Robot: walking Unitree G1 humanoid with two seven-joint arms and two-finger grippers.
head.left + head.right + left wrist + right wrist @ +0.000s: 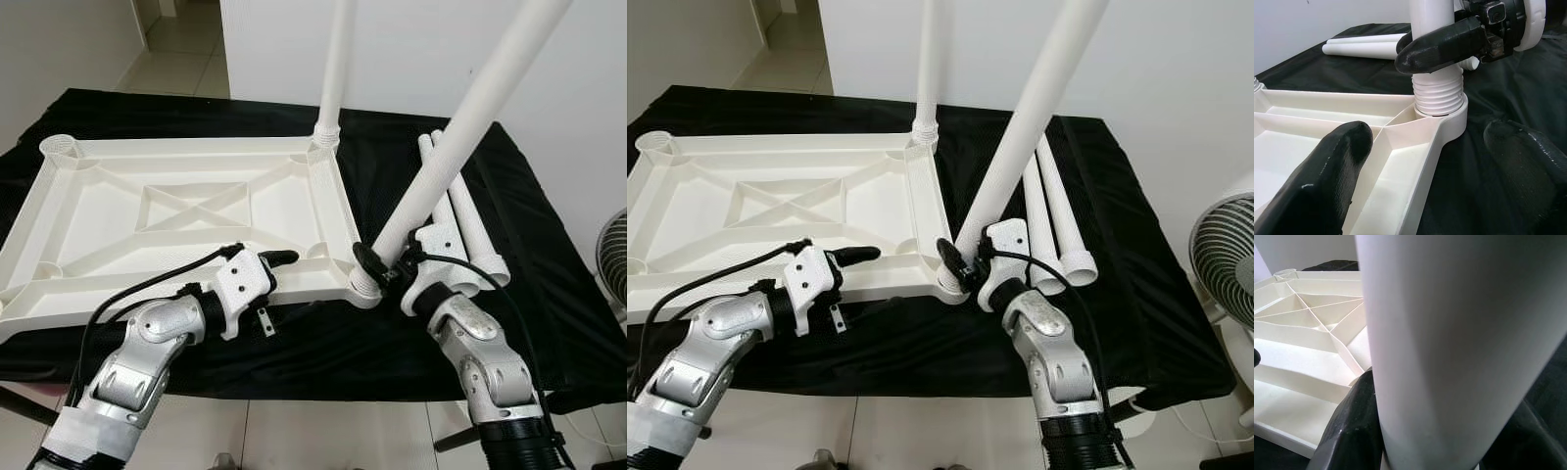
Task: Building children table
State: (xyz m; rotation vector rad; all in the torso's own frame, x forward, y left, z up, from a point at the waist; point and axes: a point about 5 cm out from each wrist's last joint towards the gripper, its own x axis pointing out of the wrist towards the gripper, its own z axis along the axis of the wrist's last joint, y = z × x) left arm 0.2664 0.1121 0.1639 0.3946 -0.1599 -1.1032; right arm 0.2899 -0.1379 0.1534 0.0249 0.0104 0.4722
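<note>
Right gripper (377, 266)-held leg (460, 137), upward-tilted

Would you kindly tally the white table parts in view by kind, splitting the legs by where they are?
Upside-down tabletop: 1
Leg standing in the far corner socket: 1
Leg held by the right end effector at the near corner socket: 1
Loose legs lying on the black cloth: 2
Total: 5
</note>
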